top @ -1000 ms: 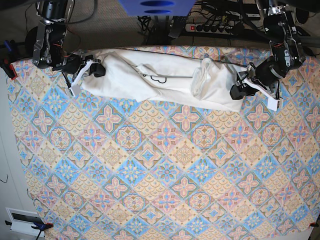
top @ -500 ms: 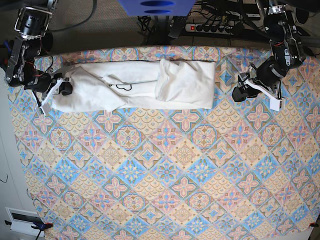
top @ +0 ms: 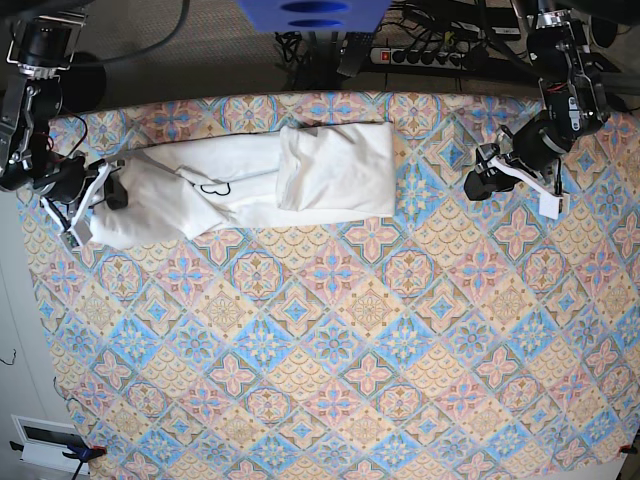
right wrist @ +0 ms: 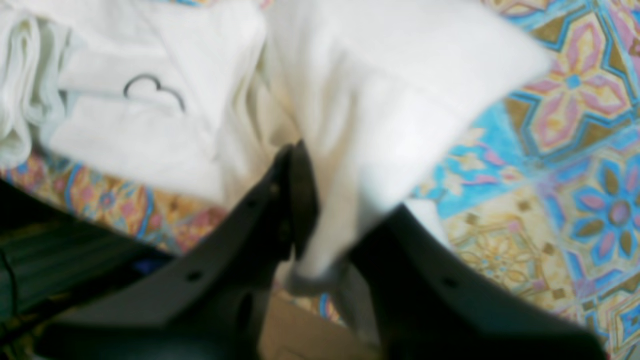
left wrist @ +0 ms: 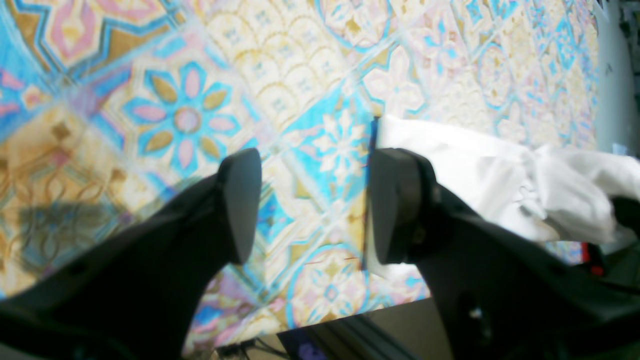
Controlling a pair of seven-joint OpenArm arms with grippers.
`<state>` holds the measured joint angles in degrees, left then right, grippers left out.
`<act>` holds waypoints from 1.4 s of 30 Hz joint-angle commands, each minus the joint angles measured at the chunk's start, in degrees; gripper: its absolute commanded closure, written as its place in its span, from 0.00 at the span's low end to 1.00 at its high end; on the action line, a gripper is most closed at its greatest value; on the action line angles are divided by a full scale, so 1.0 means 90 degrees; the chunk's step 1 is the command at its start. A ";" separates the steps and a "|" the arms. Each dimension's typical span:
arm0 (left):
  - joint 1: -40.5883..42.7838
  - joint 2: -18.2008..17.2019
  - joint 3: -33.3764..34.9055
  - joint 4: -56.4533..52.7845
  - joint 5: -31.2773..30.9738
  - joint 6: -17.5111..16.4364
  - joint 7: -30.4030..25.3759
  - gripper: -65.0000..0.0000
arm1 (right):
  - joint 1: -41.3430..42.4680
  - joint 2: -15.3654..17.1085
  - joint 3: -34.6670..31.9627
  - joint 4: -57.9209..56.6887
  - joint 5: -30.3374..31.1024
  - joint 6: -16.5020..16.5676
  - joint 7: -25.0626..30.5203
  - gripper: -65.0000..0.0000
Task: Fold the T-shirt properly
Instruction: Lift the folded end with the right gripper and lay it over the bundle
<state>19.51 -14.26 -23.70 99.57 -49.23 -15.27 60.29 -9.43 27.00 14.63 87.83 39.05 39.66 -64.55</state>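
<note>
**A:** Base view first: where is the T-shirt [top: 250,185] lying?

**B:** Along the far edge of the patterned tablecloth [top: 330,350], as a long white band running from the far-left corner toward the middle. Its inner end is doubled over into a squarer panel, and a small dark cloud outline shows on the cloth left of that panel.

**A:** And the right gripper [top: 95,195]?

**B:** It sits at the band's left end, by the cloth's left edge. The right wrist view shows its jaws clenched on a bunch of white fabric; the picture is blurred, so I cannot tell how many layers it has pinched.

**A:** The left gripper [left wrist: 312,205]?

**B:** Released. In the left wrist view its jaws stand wide with only tile pattern between them. The shirt's near edge lies just beside one finger, toward the middle of the table, and nothing is held. From the base view it hovers apart from the shirt's right end, near the far-right corner.

**A:** So how should this step go?

**B:** My guess is the shirt is being dragged leftward to straighten it. Keep the pull low and even so the doubled panel stays square and does not unroll. The bunched left end looks rumpled; it wants smoothing before any further fold. The free claw could pin or retake the right end.
</note>
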 commanded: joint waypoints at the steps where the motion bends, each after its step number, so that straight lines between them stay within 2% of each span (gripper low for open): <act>1: -0.0014 -0.0071 -0.0038 0.0087 -0.0112 -0.0037 -0.0072 0.46 | 0.0017 0.0111 -0.0127 0.0268 0.0130 0.0038 0.0066 0.94; 5: 0.0025 -0.0071 -0.0038 0.0077 -0.0083 -0.0037 -0.0072 0.46 | 0.0017 -0.0143 -0.0732 0.0785 0.0130 0.0038 0.0066 0.94; 9: 0.0025 -0.0052 -0.0038 0.0077 0.0367 -0.0037 -0.0072 0.46 | 0.0017 -0.0495 -0.1172 0.1118 0.0130 0.0038 0.0066 0.94; 14: 0.0035 -0.0032 -0.0028 0.0077 0.0591 -0.0037 -0.0072 0.46 | 0.0027 -0.0895 -0.1738 0.1518 0.0140 0.0038 0.0066 0.94; 23: 0.0035 -0.0022 -0.0008 0.0077 0.0669 -0.0037 -0.0072 0.46 | 0.0047 -0.1589 -0.2598 0.1596 0.0130 0.0038 0.0066 0.94; 32: 0.0016 -0.0022 0.0001 -0.0294 0.0650 -0.0037 -0.0081 0.46 | 0.0584 -0.2175 -0.3321 0.1547 0.0111 0.0038 0.0066 0.94; 38: 0.0016 -0.0022 0.0001 -0.0401 0.0640 -0.0047 -0.0081 0.46 | 0.1229 -0.2273 -0.4034 0.1342 -0.0749 0.0038 0.0037 0.92; 42: -0.0014 -0.0022 0.0001 -0.0392 0.0620 -0.0047 -0.0081 0.46 | 0.1561 -0.2283 -0.4825 0.0727 -0.1276 0.0038 0.0047 0.82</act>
<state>19.66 -13.96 -23.44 95.13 -42.50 -15.31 60.20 3.68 6.66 -29.08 93.34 26.35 39.55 -64.88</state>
